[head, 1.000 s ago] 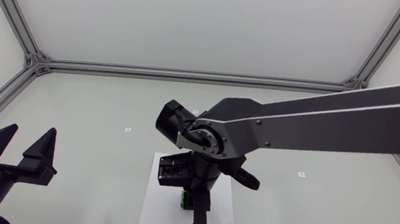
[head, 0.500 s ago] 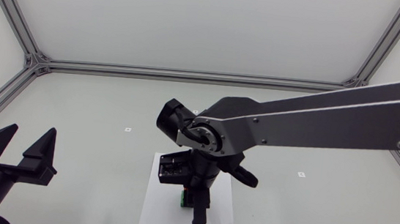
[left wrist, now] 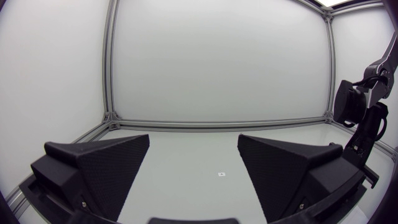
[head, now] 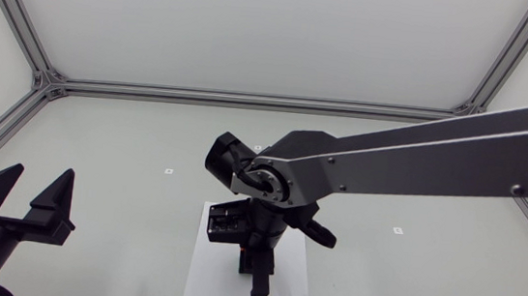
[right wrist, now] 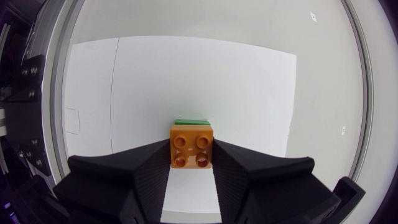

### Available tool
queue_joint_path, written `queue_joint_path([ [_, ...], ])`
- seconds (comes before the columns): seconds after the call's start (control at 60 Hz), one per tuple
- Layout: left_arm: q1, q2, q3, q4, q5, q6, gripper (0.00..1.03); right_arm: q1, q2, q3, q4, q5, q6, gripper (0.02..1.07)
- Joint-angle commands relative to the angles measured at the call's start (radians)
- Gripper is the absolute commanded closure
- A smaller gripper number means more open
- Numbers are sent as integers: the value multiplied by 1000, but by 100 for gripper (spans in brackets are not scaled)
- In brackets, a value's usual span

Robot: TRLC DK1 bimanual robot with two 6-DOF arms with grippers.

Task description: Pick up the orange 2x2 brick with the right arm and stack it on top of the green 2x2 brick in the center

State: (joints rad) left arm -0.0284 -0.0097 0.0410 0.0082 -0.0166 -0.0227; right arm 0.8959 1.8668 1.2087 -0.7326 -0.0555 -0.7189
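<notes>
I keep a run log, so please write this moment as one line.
right fingers: shut on orange 2x2 brick | green 2x2 brick: edge showing just beyond it, on white sheet | left fingers: open, empty

A flat white rectangular paper sheet [head: 201, 276] lies on the pale grey matte counter [head: 100, 132]. Two small white square markers [head: 168, 171] sit well apart, one on either side of the sheet.

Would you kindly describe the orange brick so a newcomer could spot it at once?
Start at the white sheet under the right arm. Between the arm's black fingers sits the orange brick, four studs showing; its only neighbour, a green brick, peeks out beyond it.
</notes>
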Motion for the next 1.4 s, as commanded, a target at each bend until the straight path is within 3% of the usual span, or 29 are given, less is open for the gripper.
queue_joint_path([
  [0.0, -1, -4, -41, -11, 3, 6, 4, 6, 31, 15, 1, 0, -19, 90],
  [1.15, -1, -4, -41, -11, 3, 6, 4, -22, 91, -1, -70, -40, 18, 91],
  [1.383, -1, -4, -41, -11, 3, 6, 4, 0, 97, -26, -54, 39, 52, 91],
])
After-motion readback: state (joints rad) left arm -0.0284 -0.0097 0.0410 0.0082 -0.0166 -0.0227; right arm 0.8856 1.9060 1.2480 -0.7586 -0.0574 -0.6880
